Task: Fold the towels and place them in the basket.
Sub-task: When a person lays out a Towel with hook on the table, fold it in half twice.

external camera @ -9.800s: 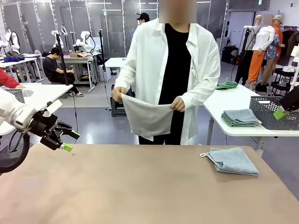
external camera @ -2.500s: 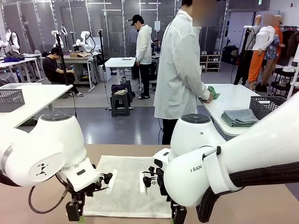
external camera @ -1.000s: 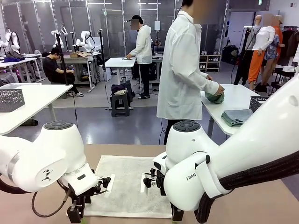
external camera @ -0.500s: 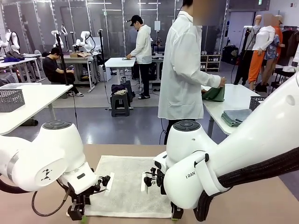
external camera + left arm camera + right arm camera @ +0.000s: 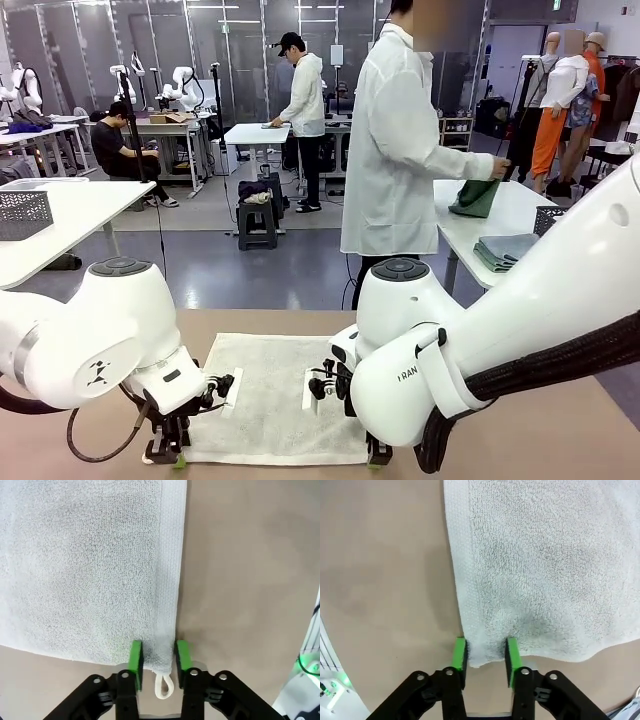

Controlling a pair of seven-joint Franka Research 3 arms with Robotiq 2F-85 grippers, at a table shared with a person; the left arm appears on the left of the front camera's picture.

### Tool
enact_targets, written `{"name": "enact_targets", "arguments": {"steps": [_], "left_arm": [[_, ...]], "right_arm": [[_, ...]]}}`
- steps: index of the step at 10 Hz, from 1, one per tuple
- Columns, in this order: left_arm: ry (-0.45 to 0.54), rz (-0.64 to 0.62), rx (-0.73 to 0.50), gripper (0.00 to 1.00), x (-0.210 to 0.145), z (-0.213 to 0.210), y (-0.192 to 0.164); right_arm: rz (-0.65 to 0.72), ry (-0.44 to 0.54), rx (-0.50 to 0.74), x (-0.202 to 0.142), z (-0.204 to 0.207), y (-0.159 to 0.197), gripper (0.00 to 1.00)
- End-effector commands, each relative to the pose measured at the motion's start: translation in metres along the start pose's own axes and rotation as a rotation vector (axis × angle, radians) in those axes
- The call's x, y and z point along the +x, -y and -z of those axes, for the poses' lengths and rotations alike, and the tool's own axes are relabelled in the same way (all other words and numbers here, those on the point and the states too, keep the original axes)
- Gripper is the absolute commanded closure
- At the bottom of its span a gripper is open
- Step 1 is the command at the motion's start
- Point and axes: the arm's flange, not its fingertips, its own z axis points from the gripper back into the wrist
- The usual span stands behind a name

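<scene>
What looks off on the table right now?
Nothing stands out. The cream-white terry towel lies flat on the tan table; left gripper and right gripper straddle its two near corners, white corner loop lying free.

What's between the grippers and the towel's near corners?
Nothing visible. The left gripper straddles the corner of the towel that has the loop; the right gripper straddles the other near corner.

White tables (image 5: 80, 215), grey floor (image 5: 250, 270), glass partitions (image 5: 240, 50)
</scene>
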Motion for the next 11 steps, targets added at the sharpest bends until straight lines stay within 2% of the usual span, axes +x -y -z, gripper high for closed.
{"name": "enact_targets", "arguments": {"steps": [1,2,3,4,9,11], "left_arm": [[-0.005,-0.003,0.031,0.77,0.001,0.006,0.0],[-0.009,-0.002,0.032,0.9,0.001,0.007,-0.001],[-0.011,0.001,0.031,0.97,0.003,0.007,-0.002],[-0.017,0.002,0.03,1.0,0.003,0.006,-0.001],[-0.022,0.029,0.036,1.0,0.006,-0.006,0.006],[0.029,0.029,0.075,1.0,0.005,-0.024,0.009]], "right_arm": [[0.024,-0.016,-0.013,0.004,0.003,0.004,0.82],[0.025,-0.012,-0.014,0.004,0.002,0.004,0.83],[0.026,-0.011,-0.016,0.003,0.001,0.004,1.0],[0.027,-0.009,-0.017,0.003,0.001,0.003,1.0],[0.009,-0.02,-0.022,-0.001,-0.005,0.003,1.0],[-0.004,0.003,-0.053,-0.001,-0.017,-0.001,1.0]]}}
